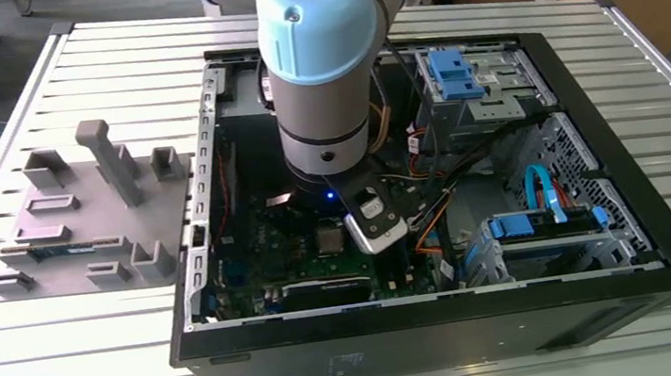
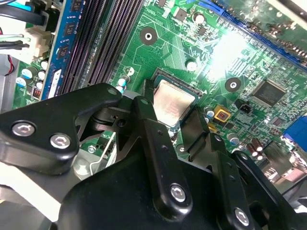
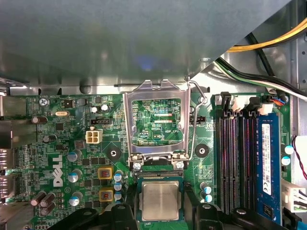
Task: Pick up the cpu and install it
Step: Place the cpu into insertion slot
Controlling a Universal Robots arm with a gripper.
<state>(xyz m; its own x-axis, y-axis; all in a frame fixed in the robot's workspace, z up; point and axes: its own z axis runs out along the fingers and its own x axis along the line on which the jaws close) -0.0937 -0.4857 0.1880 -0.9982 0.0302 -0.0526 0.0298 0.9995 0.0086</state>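
The cpu (image 3: 159,201), a small square chip with a silver-grey top, lies flat in the dark socket of the green board (image 3: 57,143). My gripper (image 3: 160,213) hangs straight over it. Its two black fingers (image 2: 149,120) stand on either side of the chip with a small gap on each side, so it is open. The cpu (image 2: 175,101) shows between the fingers in both wrist views. The socket's metal load plate (image 3: 153,120) is swung up and open, and its wire lever (image 3: 193,124) is raised beside it. In the exterior view the arm (image 1: 320,76) reaches down into the computer case.
The open black computer case (image 1: 450,300) lies on a slatted metal table (image 1: 65,370). A grey moulded tray (image 1: 92,211) sits on the exterior view's left. Memory slots (image 3: 240,158) run beside the socket. Cables (image 3: 268,43) and drive bays (image 1: 469,78) crowd the case's far side.
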